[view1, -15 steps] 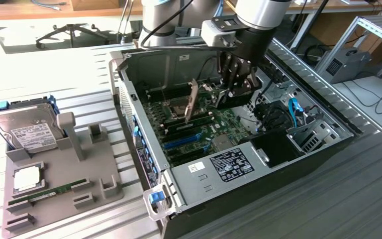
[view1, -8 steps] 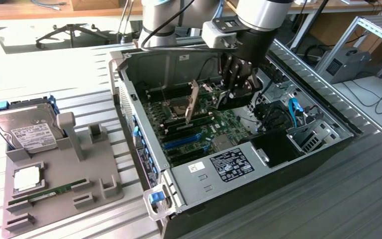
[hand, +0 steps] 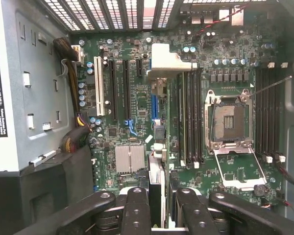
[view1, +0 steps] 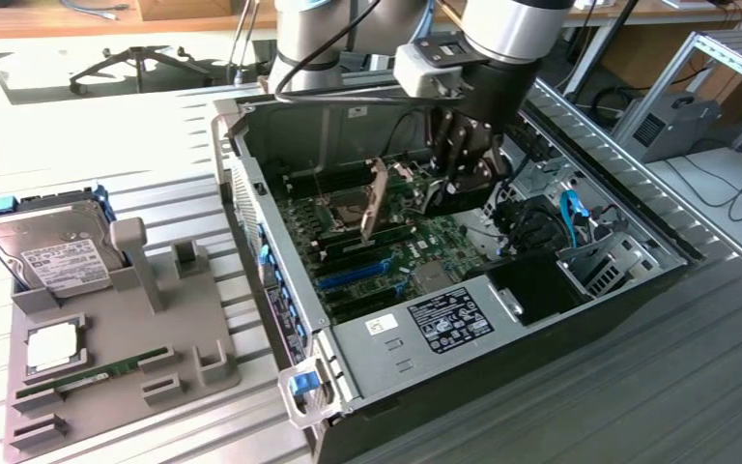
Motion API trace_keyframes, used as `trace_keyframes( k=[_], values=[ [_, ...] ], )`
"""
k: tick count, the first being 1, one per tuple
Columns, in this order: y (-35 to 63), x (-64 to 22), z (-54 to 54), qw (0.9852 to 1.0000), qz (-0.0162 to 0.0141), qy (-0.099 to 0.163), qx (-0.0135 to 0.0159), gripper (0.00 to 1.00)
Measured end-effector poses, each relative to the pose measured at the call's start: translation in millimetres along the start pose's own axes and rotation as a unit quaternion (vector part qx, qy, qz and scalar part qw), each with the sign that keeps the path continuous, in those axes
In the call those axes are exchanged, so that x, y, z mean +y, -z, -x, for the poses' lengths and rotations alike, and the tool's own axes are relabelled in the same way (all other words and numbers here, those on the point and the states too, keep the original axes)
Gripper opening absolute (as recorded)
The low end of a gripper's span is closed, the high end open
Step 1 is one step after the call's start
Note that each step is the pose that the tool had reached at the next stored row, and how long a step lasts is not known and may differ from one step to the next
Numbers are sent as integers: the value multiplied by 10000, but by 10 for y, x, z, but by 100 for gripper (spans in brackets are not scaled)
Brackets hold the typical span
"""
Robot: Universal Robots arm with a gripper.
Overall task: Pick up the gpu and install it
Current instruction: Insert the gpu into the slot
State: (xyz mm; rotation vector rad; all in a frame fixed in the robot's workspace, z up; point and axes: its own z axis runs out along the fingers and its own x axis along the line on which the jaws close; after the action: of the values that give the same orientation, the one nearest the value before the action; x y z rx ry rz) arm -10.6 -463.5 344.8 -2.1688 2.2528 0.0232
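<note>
The gpu stands edge-on between my two black fingers, and its silver end bracket is at its far end. My gripper is shut on the card. In the exterior view my gripper reaches down into the open computer case, with the gpu's bracket edge slanting just above the green motherboard. The card hangs over the expansion slots, in line with a blue slot. Whether it touches the slot is hidden.
An open CPU socket and black memory slots lie beside the card. Outside the case, on the exterior view's left, a grey fixture holds a hard drive, a CPU chip and a green RAM stick.
</note>
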Motion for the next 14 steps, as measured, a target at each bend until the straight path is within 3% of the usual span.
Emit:
trace_keyframes(
  k=[14],
  values=[
    [-7,29,-53,10000,0,0,1,26]
  ],
)
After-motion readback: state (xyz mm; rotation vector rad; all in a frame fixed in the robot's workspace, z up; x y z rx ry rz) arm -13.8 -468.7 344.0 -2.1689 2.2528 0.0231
